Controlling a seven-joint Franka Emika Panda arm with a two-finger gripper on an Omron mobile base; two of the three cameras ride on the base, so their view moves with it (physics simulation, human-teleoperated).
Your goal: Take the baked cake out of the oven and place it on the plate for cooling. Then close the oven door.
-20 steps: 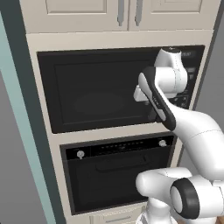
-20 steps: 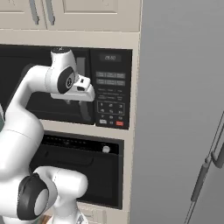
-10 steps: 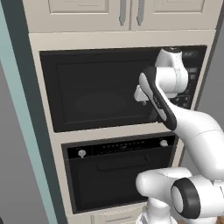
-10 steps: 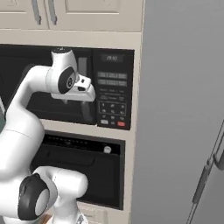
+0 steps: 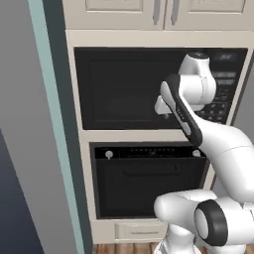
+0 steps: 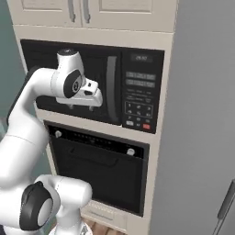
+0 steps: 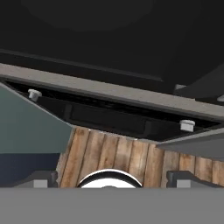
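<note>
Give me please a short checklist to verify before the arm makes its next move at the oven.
1. Oven door is shut: ok, it stands flush and upright in both base views.
2. Gripper is open and empty: ok, the fingers stand wide apart with nothing between them.
3. Gripper is level with the oven door handle: not ok, it hangs higher, in front of the microwave.
4. Cake is on the plate: cannot tell, neither can be checked from here.
5. Both oven knobs are unobstructed: ok.
</note>
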